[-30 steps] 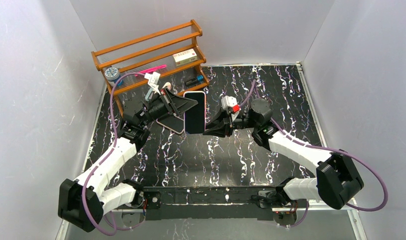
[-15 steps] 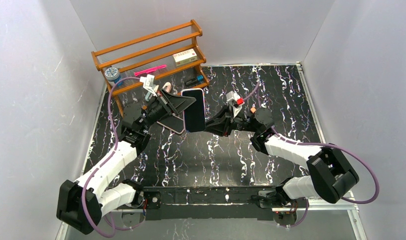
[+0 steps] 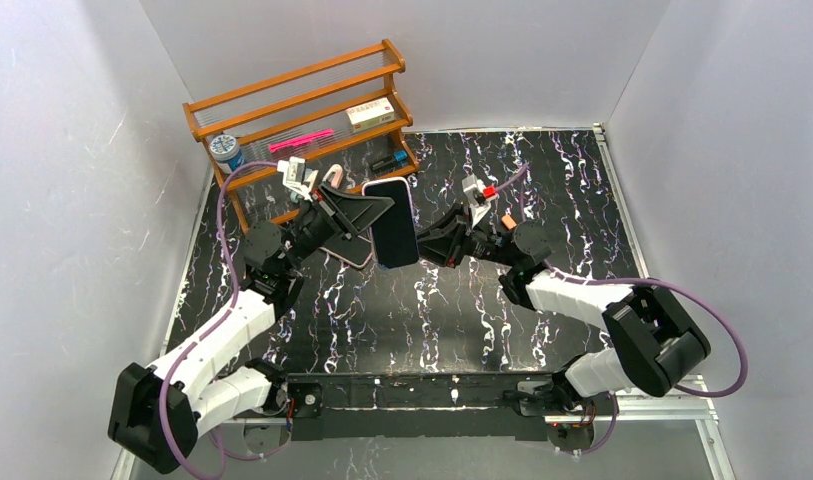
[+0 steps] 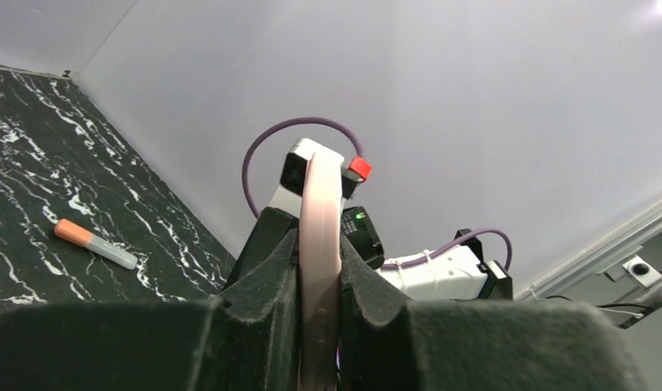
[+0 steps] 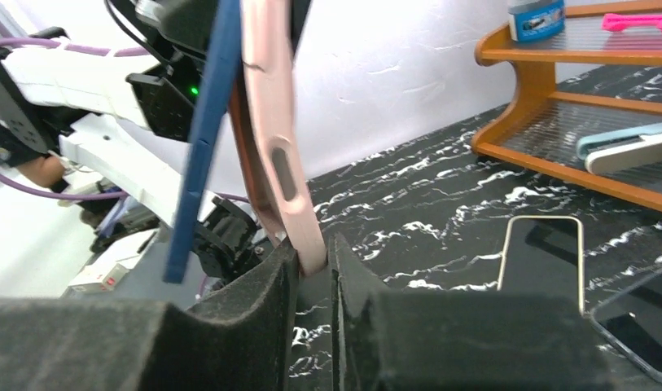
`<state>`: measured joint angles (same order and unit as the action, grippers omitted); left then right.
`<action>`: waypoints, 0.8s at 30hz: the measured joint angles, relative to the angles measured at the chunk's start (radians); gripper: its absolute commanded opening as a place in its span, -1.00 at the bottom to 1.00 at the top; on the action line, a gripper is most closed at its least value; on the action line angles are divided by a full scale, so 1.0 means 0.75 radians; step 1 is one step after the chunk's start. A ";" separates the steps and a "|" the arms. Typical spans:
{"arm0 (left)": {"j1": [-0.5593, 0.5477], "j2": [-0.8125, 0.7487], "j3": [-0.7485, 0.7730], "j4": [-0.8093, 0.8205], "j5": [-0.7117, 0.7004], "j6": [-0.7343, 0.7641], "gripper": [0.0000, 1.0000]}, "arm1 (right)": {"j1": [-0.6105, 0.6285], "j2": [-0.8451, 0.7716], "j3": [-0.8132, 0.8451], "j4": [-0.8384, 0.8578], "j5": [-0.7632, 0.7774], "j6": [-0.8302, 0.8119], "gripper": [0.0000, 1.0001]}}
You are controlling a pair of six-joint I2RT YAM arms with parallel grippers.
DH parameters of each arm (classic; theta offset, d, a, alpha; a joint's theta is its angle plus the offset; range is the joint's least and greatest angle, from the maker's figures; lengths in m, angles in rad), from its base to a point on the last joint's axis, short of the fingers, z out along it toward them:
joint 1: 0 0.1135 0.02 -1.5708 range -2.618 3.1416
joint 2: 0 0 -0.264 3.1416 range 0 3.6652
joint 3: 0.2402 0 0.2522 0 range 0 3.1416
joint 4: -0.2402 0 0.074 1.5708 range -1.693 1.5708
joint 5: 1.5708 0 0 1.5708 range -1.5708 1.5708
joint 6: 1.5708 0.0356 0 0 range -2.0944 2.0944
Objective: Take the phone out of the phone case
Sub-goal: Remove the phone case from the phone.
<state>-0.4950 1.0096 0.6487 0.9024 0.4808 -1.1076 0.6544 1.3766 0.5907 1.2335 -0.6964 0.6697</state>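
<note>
The left gripper (image 4: 319,277) clamps one edge of the pink phone case (image 4: 321,212), holding it aloft as an anchor. Facing it, the right gripper (image 5: 313,259) pinches the case's rim, likely to peel it off the blue phone (image 5: 199,122), which stands just left of its jaws

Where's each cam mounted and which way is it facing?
Top external: above and behind the bases, looking down on the table; both arms show, meeting at the phone.
Left wrist: on the left arm, facing the right arm; left gripper shut on the pink phone case.
Right wrist: on the right arm, facing the left arm and wooden rack; right gripper shut on that case.
Shared: both wrist views see the case edge-on.
</note>
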 measured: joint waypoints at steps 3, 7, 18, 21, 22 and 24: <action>-0.004 0.011 -0.017 -0.008 -0.014 0.010 -1.00 | 0.001 0.028 0.000 0.091 -0.012 0.061 -0.32; -0.039 0.061 -0.034 -0.024 0.003 -0.015 -1.00 | -0.002 0.030 0.002 0.163 -0.018 0.106 -0.27; -0.041 0.130 -0.026 0.020 -0.001 0.007 -1.00 | -0.018 0.035 0.002 0.115 -0.008 0.181 -0.86; -0.039 0.185 -0.011 0.034 -0.012 0.021 -0.95 | -0.031 0.035 0.002 0.055 0.022 0.195 -0.97; -0.037 0.202 -0.008 0.035 -0.017 0.024 -0.88 | -0.035 0.035 0.002 0.022 0.037 0.196 -0.97; -0.032 0.249 0.000 0.032 -0.032 0.034 -0.71 | -0.042 0.034 0.000 -0.052 0.076 0.195 -0.97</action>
<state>-0.5186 1.1965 0.6487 0.9260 0.4568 -1.0821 0.6228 1.4017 0.5907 1.1942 -0.6395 0.8162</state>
